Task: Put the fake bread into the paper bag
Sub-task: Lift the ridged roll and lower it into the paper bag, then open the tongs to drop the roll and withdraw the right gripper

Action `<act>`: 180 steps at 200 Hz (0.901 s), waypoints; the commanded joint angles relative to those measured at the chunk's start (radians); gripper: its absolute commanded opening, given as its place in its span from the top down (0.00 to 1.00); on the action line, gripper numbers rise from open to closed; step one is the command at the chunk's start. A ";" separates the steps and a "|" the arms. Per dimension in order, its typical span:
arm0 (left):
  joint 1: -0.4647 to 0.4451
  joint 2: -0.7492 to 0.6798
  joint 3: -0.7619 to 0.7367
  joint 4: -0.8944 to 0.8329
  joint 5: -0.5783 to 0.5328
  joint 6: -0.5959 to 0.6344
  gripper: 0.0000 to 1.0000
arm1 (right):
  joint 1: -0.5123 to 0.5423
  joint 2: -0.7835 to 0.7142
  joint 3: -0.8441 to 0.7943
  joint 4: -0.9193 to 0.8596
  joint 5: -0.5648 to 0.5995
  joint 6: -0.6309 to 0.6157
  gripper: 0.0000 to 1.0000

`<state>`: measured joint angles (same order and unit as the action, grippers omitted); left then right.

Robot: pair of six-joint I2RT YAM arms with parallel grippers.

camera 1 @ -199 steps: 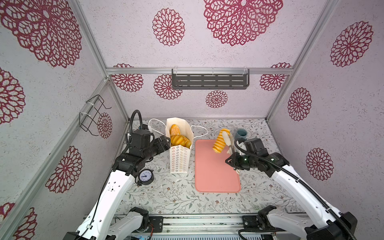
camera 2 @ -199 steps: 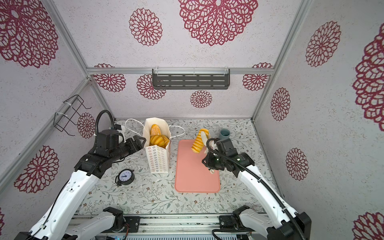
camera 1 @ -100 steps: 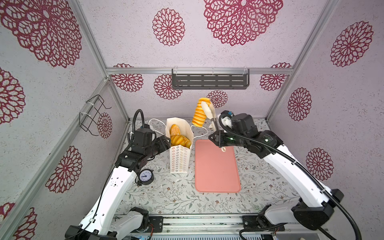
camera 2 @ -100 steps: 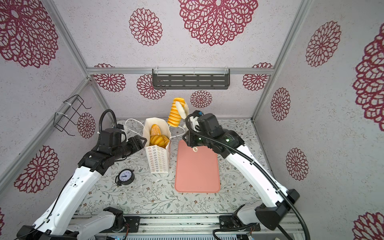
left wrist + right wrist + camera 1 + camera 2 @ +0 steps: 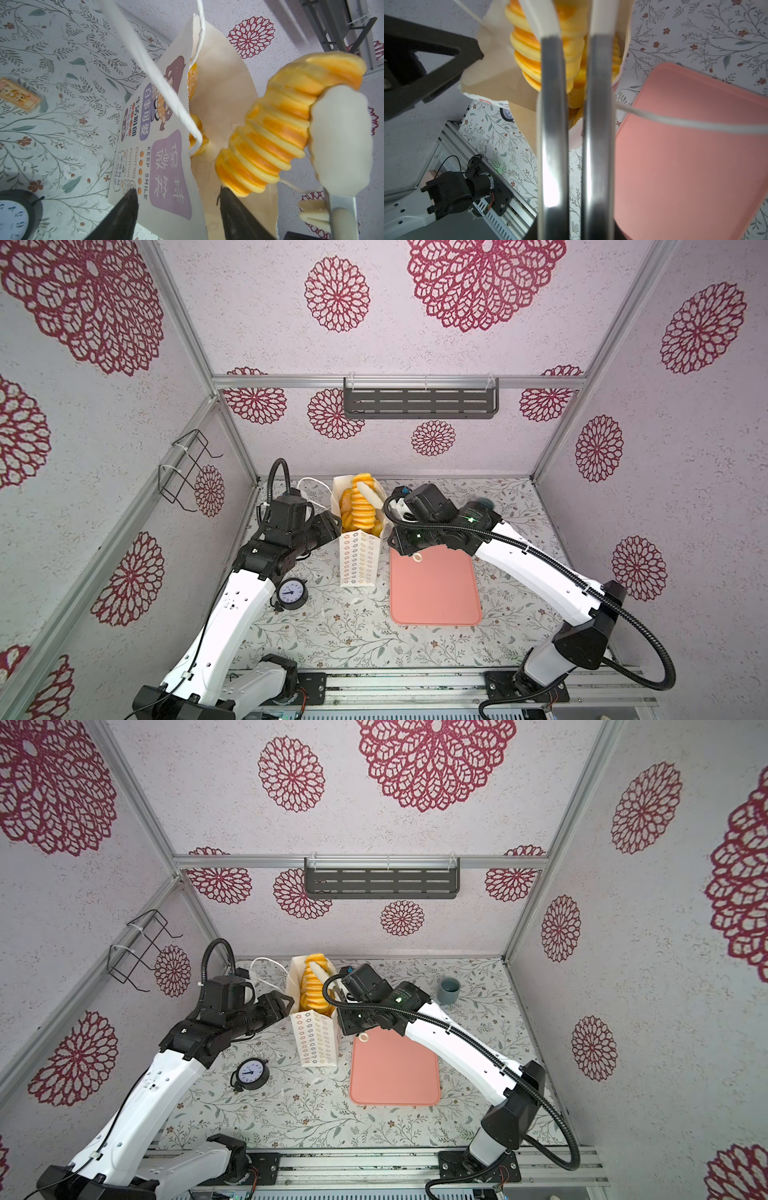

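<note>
Ridged spiral roll at the mouth of the paper bag
On the bench beside the pink tray, the upright bag holds other breads; the right pincer holds tongs that clamp the roll, lower end inside the rim; the left pincer straddles the printed wall, jaws apart.

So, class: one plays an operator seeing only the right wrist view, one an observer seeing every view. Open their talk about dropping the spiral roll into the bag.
Operator: How much of the roll is in?
Observer: Left wrist view: most of the spiral roll stands above the paper bag; only its lower end reaches in.
Operator: And the left gripper?
Observer: The left gripper is open, fingers astride the bag's printed wall.
Operator: Anything behind my arm?
Observer: A grey cup, in a top view.
</note>
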<state>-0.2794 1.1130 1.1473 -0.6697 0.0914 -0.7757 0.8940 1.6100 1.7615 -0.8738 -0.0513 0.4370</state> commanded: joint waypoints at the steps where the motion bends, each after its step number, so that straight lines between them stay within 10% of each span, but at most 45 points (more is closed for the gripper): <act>1: 0.004 0.000 0.001 0.026 -0.015 0.001 0.34 | 0.004 -0.041 0.065 0.037 0.030 -0.029 0.68; 97: 0.004 -0.047 0.072 -0.040 -0.043 0.030 0.31 | -0.046 -0.171 0.017 0.007 0.218 -0.022 0.64; 180: 0.020 -0.182 0.060 -0.122 -0.144 0.086 0.22 | -0.621 -0.481 -0.662 0.022 0.208 -0.028 0.70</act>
<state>-0.2768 0.9588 1.2522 -0.7673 -0.0090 -0.7109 0.3584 1.1126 1.2575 -0.8623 0.1776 0.4213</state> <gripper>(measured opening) 0.767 0.312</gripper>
